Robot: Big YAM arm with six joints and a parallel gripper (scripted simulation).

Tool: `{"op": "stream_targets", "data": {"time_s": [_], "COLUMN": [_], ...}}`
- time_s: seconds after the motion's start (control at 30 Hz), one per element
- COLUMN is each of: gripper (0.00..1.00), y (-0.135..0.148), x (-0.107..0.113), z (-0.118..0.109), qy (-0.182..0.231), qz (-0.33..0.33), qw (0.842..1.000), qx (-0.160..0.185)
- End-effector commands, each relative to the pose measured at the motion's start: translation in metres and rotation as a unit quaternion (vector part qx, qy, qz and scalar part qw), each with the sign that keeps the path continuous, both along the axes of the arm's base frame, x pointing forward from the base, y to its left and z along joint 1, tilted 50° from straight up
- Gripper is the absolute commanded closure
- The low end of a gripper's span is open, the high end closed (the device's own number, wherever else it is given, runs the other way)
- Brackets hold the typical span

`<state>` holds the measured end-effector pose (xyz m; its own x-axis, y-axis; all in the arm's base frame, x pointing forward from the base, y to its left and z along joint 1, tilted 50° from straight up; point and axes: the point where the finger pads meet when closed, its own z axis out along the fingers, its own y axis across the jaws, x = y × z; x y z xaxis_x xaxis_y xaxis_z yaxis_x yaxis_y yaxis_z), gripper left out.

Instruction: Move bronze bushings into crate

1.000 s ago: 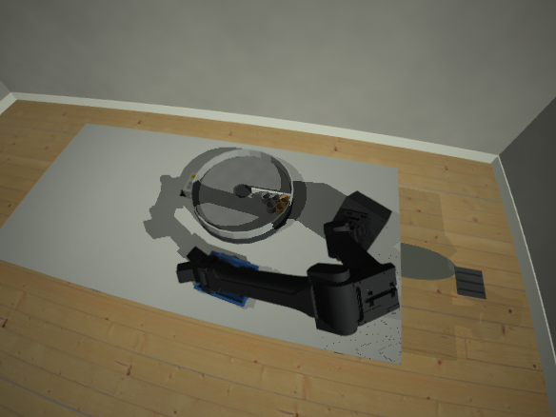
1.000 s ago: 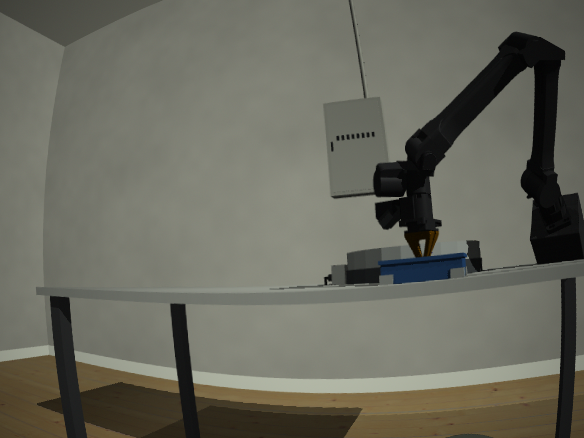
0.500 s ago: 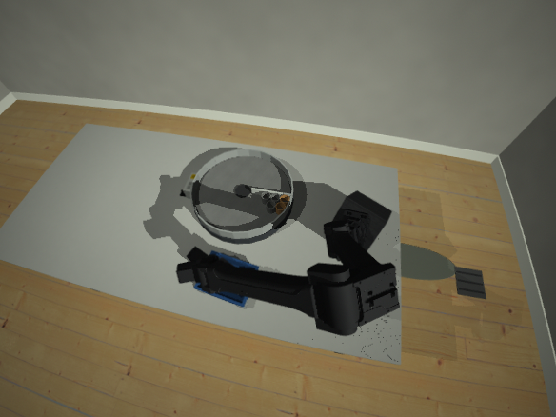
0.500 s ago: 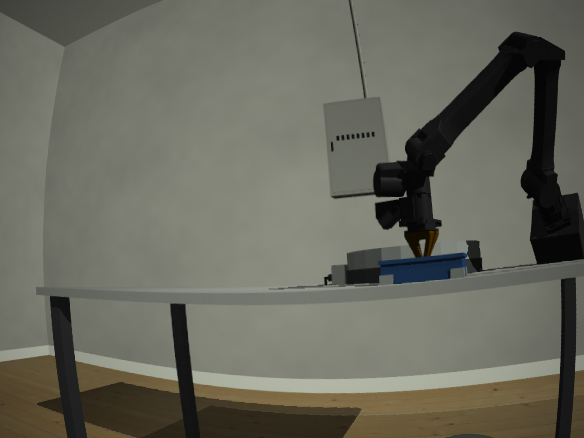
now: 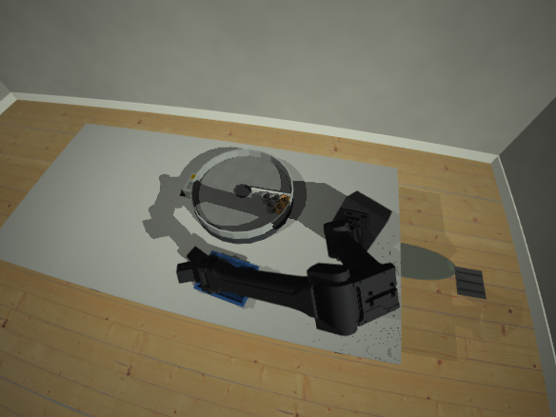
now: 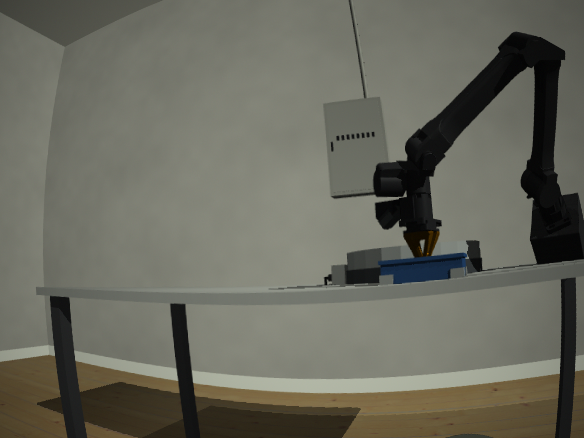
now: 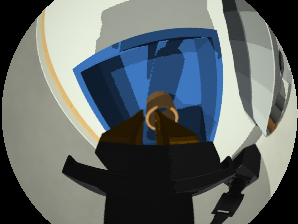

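Observation:
The blue crate stands in front of the round turntable (image 5: 243, 192), partly covered by my arm. My gripper (image 6: 422, 246) hangs with its orange fingertips just inside the crate (image 6: 422, 267). In the wrist view the fingers are slightly apart. A bronze bushing (image 7: 165, 112) sits loose at their tips over the blue crate floor (image 7: 153, 76). On the turntable, one bronze bushing (image 5: 284, 202) rests by the right rim next to a few dark grey bushings (image 5: 271, 200).
A white sweeper bar (image 5: 268, 189) runs from the turntable hub (image 5: 242, 190) to the rim. The arm's base (image 5: 362, 219) stands at the table's right side. A grey wall box (image 6: 355, 147) hangs behind the arm.

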<state>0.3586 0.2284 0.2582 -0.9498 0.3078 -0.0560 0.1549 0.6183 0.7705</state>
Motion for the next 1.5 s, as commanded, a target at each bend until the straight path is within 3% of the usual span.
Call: {"op": "stream_targets", "data": {"time_s": [0.0, 1.07, 1.2, 1.47], "gripper": [0.84, 0.84, 0.84, 0.84], "y": [0.008, 0.007, -0.007, -0.028], "x": [0.000, -0.001, 0.003, -0.005], "z": [-0.005, -0.004, 0.025, 0.047], "qy": [0.005, 0.006, -0.021, -0.024], "qz": [0.005, 0.007, -0.002, -0.002], "qw": [1.000, 1.000, 1.000, 1.000], "qx": [0.000, -0.002, 0.005, 0.005]}}
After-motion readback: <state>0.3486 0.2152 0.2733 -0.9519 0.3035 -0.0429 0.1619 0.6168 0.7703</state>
